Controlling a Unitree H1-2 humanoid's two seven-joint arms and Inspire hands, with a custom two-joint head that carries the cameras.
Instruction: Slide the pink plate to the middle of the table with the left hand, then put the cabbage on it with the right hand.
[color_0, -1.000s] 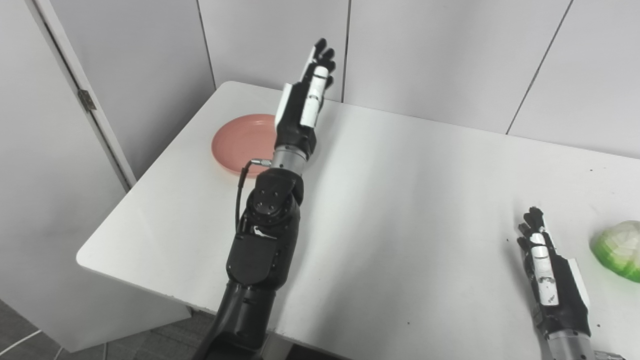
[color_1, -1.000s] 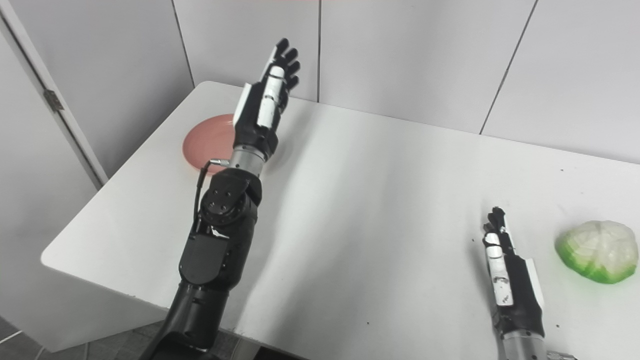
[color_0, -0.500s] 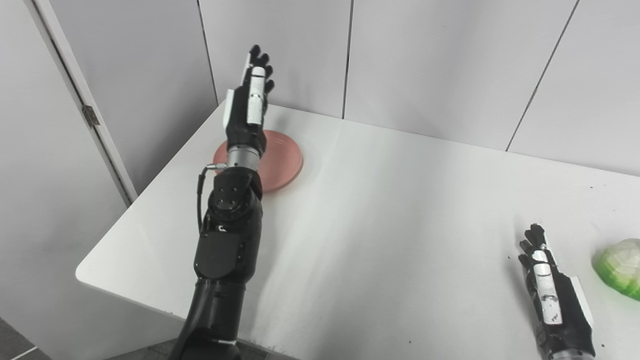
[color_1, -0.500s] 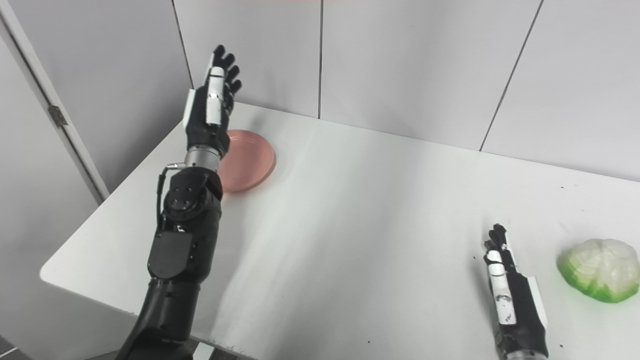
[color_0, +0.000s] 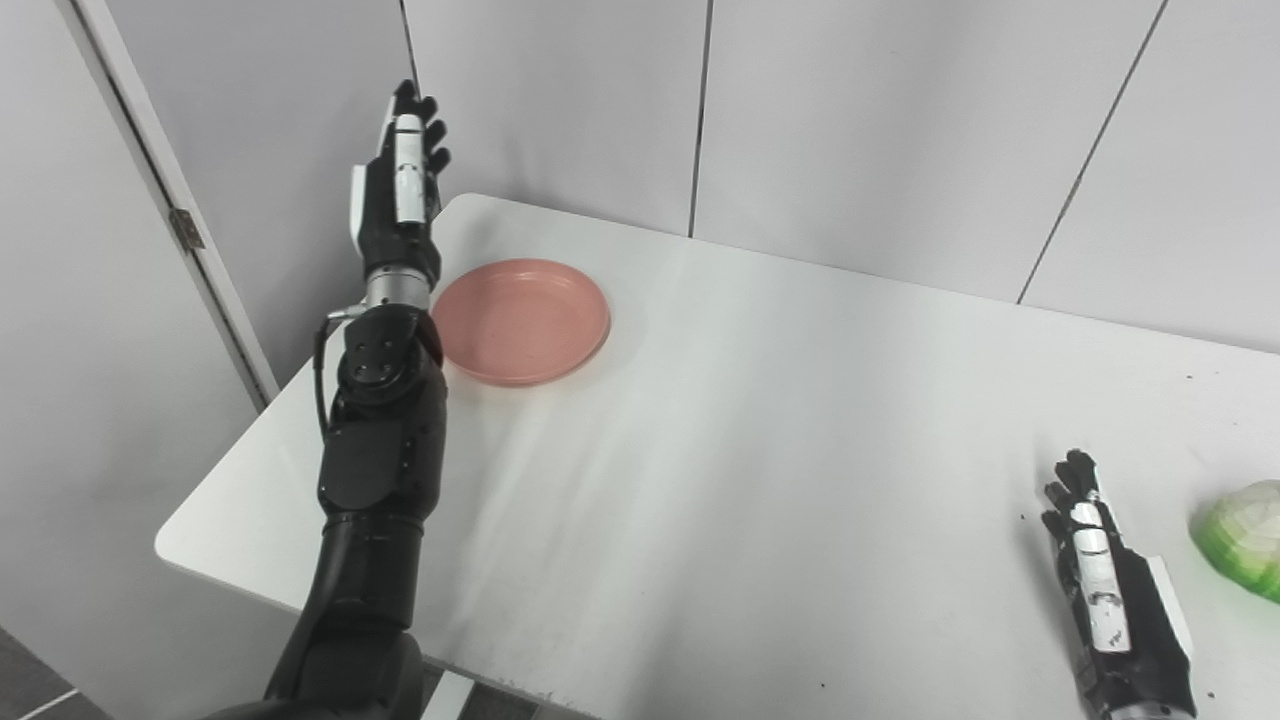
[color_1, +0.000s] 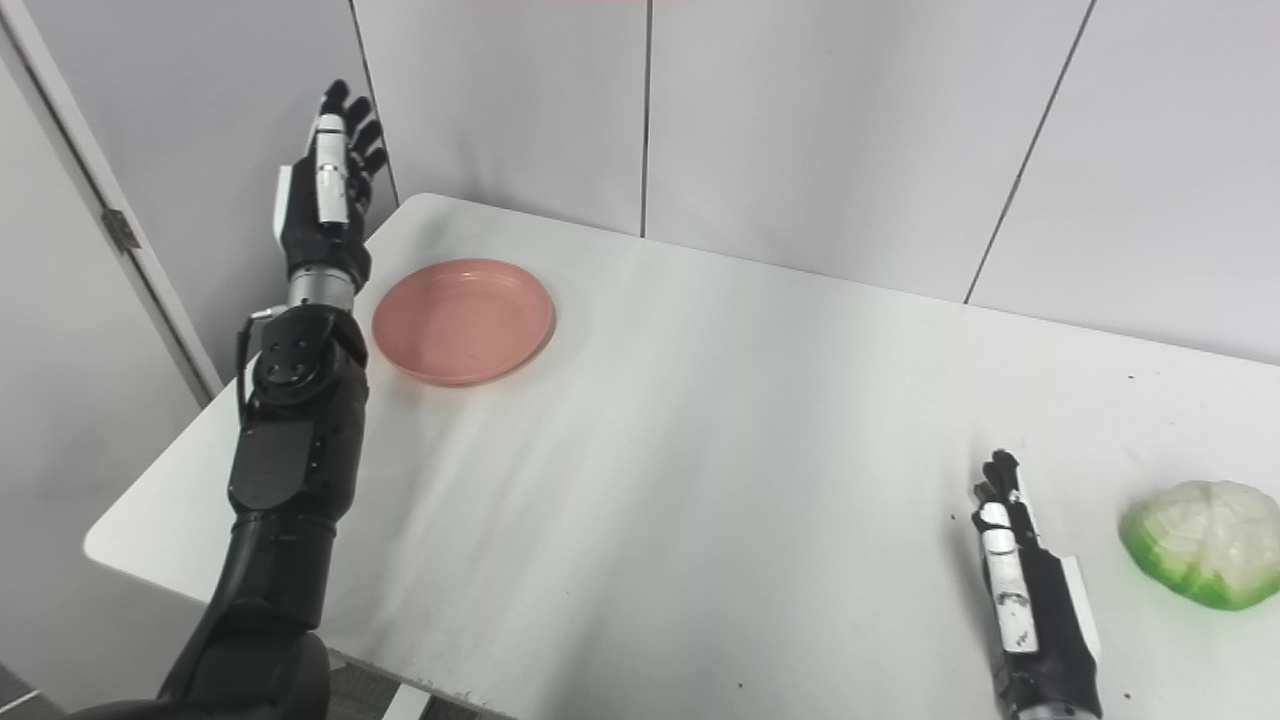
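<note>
The pink plate (color_0: 522, 319) lies flat near the table's far left corner, nothing on it. My left hand (color_0: 397, 185) is raised above the table's left edge, just left of the plate, fingers straight and apart, holding nothing. The cabbage (color_1: 1203, 541), pale with a green rim, rests at the right side of the table. My right hand (color_1: 1025, 598) lies low near the front right, a short way left of the cabbage, fingers extended and empty.
The white table (color_0: 760, 420) has a rounded left corner and a front edge close to my arms. Grey wall panels (color_0: 850, 120) stand right behind it. A door with a hinge (color_0: 185, 228) is at the left.
My left arm has swung leftward from over the plate to beside its left rim, uncovering it. The view has shifted a little. The right hand and cabbage stay put.
</note>
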